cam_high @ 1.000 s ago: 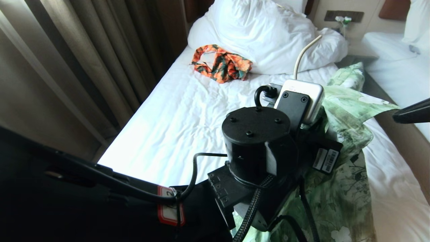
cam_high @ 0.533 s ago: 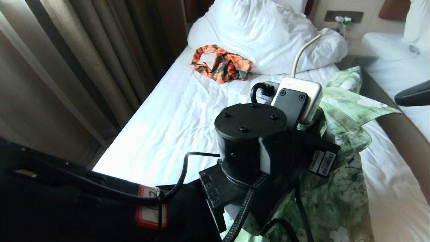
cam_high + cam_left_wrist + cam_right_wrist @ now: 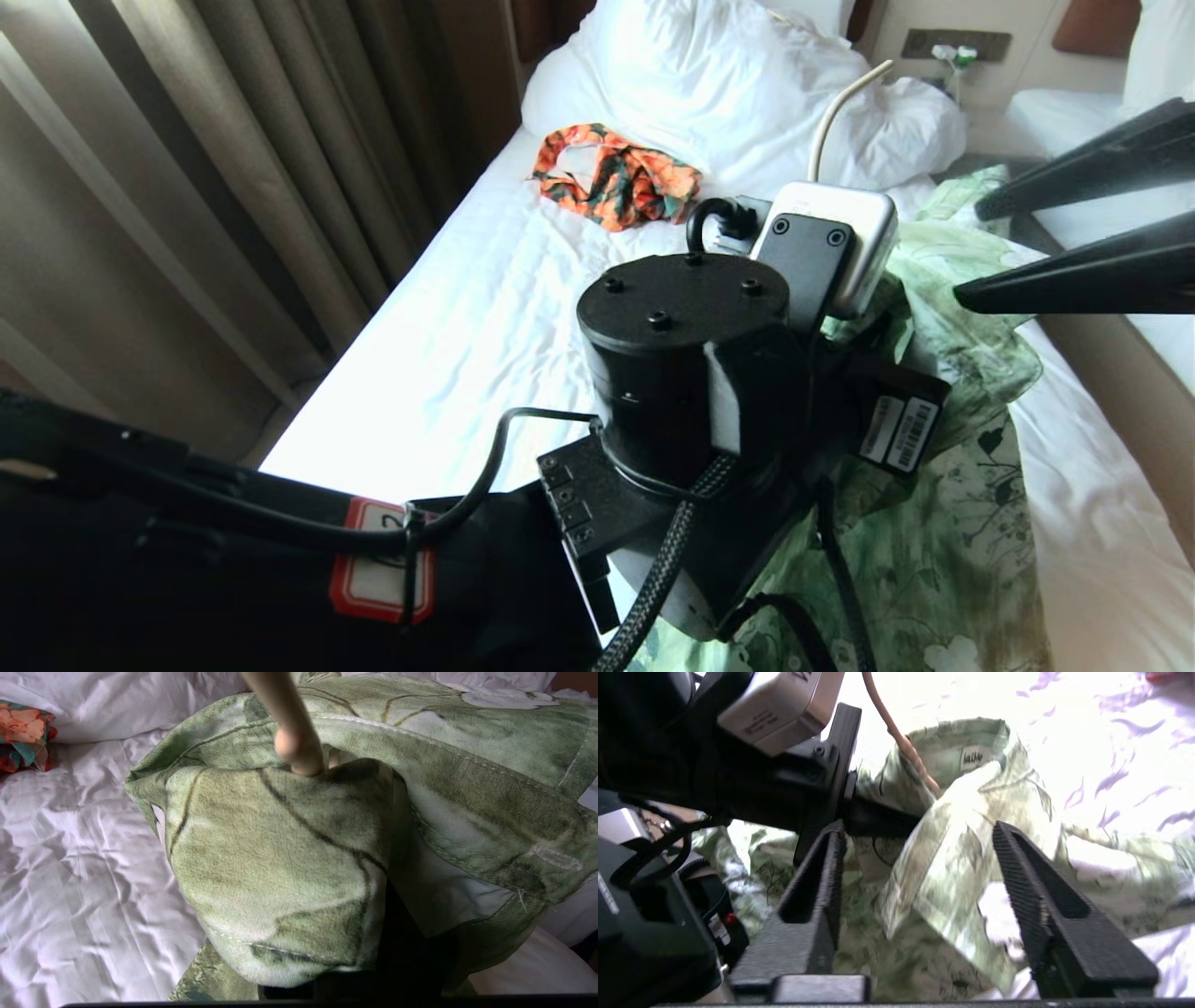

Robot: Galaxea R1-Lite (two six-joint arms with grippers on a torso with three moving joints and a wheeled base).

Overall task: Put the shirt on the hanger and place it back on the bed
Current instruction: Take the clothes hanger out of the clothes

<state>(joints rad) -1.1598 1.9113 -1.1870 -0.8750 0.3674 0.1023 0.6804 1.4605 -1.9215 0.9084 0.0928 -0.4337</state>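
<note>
We saw the shirt (image 3: 943, 551) draped over the closed left gripper (image 3: 355, 994) above the bed (image 3: 485, 317); right gripper (image 3: 920, 858) gaped empty. Hanger (image 3: 292, 723) could slip free.

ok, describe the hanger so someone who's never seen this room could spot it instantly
Start at the big white pillow at the head of the bed. In front of it, the green floral shirt drapes over the robot's left arm. The hanger is the thin cream rod curving up from it, the only bare rod among fabric.
</note>
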